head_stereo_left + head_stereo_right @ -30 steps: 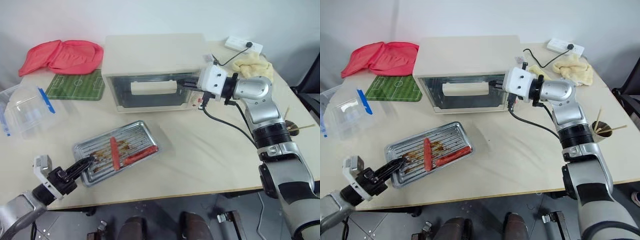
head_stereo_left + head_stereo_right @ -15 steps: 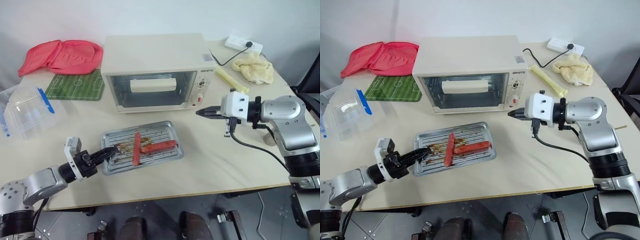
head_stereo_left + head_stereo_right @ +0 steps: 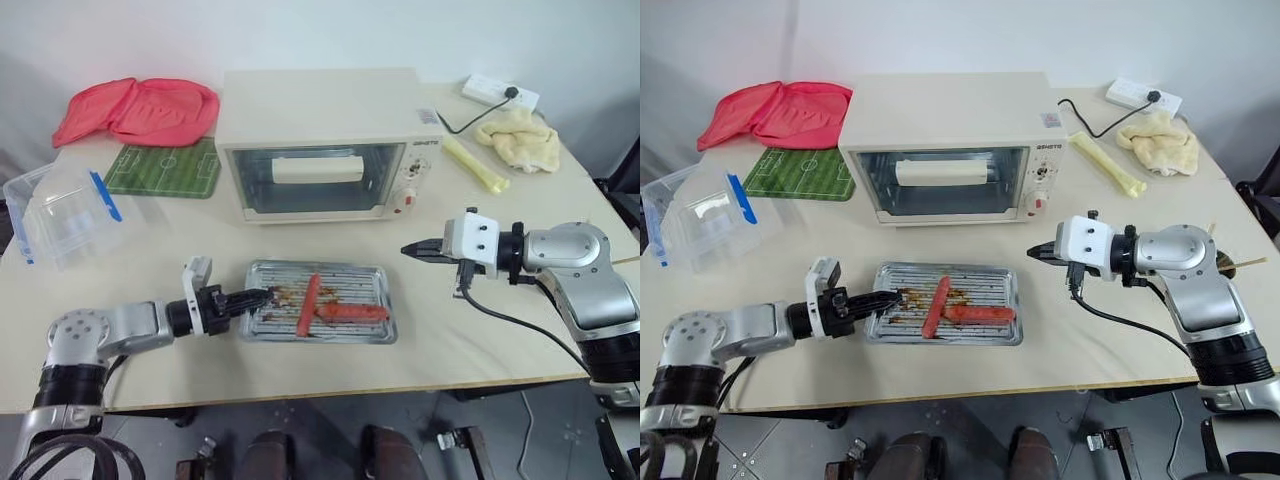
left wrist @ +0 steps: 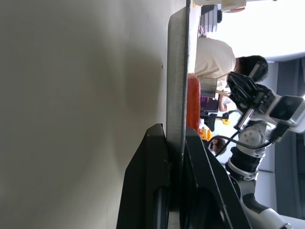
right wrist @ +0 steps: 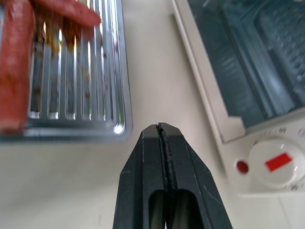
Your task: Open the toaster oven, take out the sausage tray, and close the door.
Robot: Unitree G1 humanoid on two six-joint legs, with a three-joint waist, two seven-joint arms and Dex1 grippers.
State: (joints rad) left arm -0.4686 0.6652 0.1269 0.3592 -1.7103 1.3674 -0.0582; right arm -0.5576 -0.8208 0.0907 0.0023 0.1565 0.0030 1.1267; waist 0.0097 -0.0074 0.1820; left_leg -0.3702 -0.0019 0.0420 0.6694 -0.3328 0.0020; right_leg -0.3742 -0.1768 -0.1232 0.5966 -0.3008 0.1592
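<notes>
We have the shallow silver metal sausage tray (image 3: 945, 317) out on the pale table (image 3: 1090, 350), in front of the cream-white boxy toaster oven (image 3: 950, 145). Our left gripper (image 3: 890, 298) pinches the tray's near rim, as the left wrist view shows. Our right gripper (image 3: 1037, 252) hangs empty with its fingers pressed together, beside the tray. The oven's glass door (image 3: 945, 180) looks shut, though glare makes the seam hard to judge. What seems left is letting go of the tray.
</notes>
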